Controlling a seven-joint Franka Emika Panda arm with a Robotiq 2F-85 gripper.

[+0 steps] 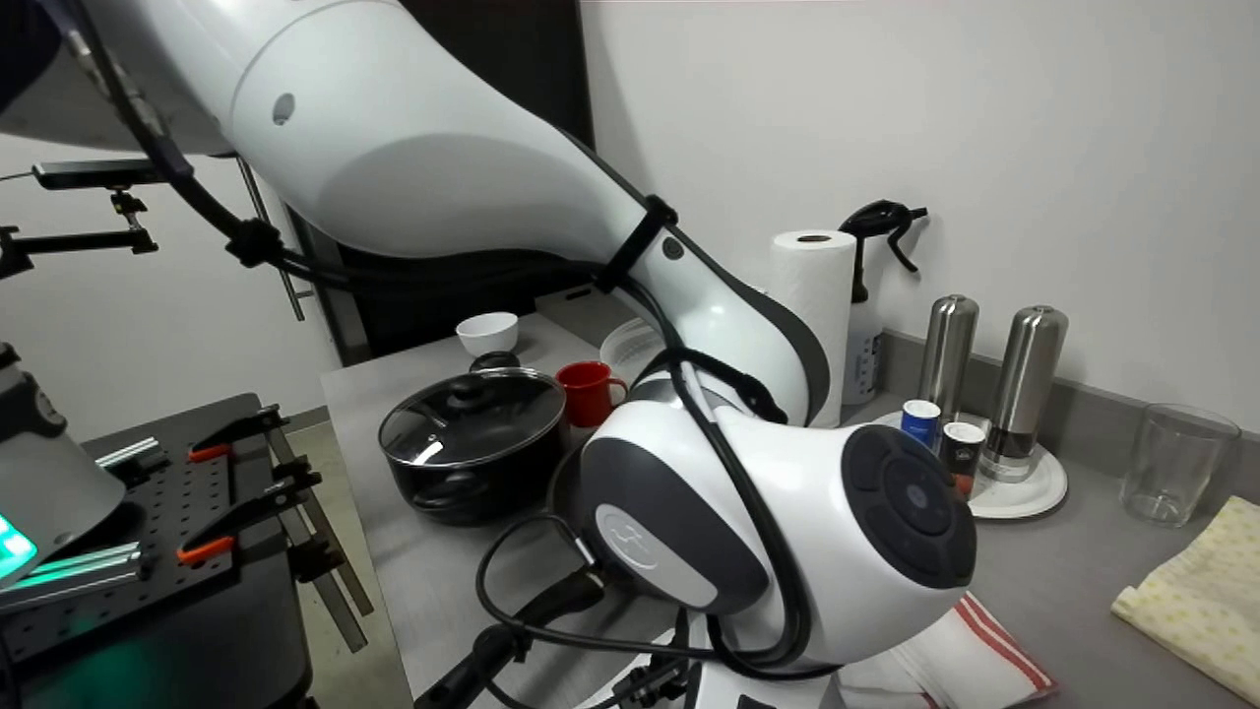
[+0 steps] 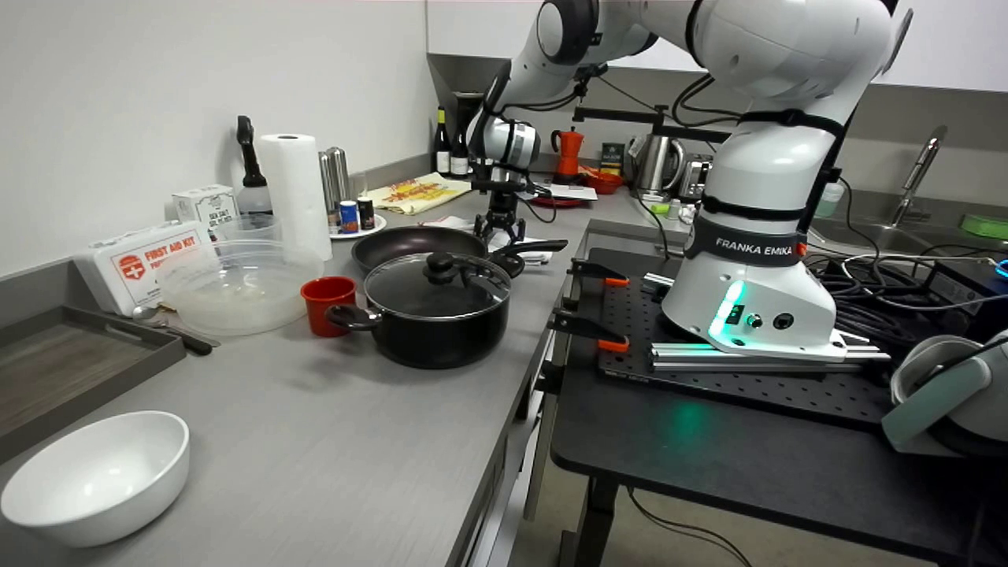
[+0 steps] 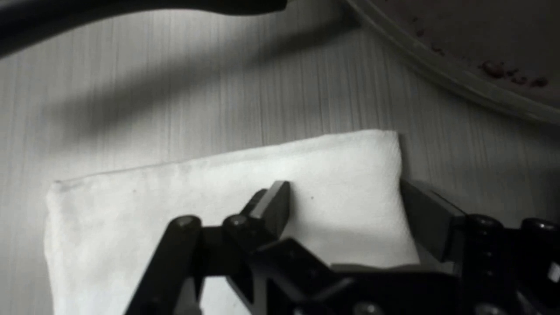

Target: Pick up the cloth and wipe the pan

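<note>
Well, nearest in the wrist view, the gripper (image 3: 345, 197) has its jaws apart, nothing clamped: one finger (image 3: 278, 208) stands over the white cloth (image 3: 131, 218) in the middle of the frame, the other just beyond its right edge. The cloth lies flat across the lower half of that view, so the step in hand looks to be the grasp. To do it well, I'd see that the tips reach right down to the counter (image 3: 262, 105) before closing; whether they touch it I cannot tell. That way the cloth should bunch into a firm fold instead of slipping out. A straight lift would then be safest, since a black handle (image 3: 78, 13) crosses the upper left. The pan (image 3: 494, 30), probably its owner, sits at upper right, near the cloth, with dark red specks (image 3: 494, 68) just inside its edge; those want the first light strokes. Farther off, at the centre of an exterior view, a lidded pot (image 2: 441, 315) stands just beside the pan, so wiping that side calls for short, careful sweeps.
</note>
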